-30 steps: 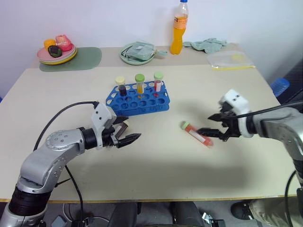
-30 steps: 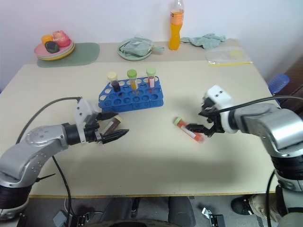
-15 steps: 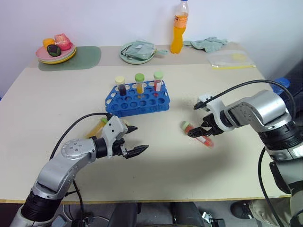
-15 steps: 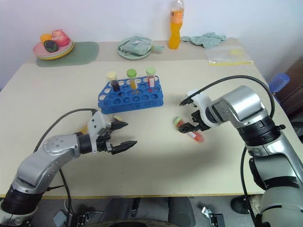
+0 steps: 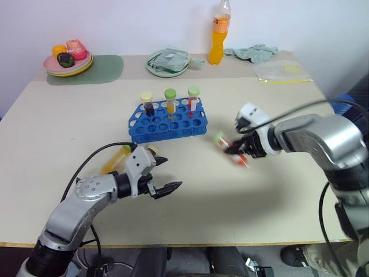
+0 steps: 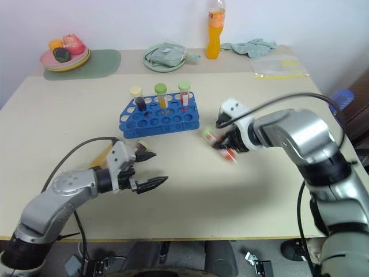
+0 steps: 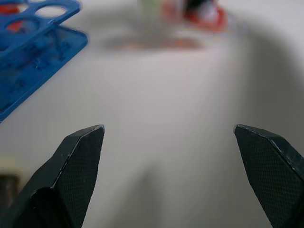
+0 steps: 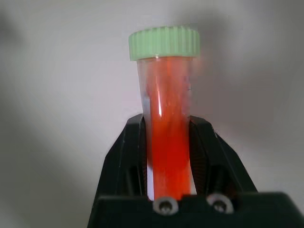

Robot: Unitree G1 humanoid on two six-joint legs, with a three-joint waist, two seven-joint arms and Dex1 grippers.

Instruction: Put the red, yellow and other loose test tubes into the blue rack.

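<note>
right pincer [image 8: 166, 156] pinching red tube [image 8: 166, 142], green cap forward, lifted off desk [image 5: 277, 190] just right of blue rack [image 5: 167, 122]. three capped tubes upright in rack's back row. left pincer [image 5: 164, 173] spread wide, holding nothing, low over desk. yellow tube [image 5: 115, 158] lying beside left arm.

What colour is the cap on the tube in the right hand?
Pale green cap on the red-filled tube; clearest in the right wrist view.
</note>
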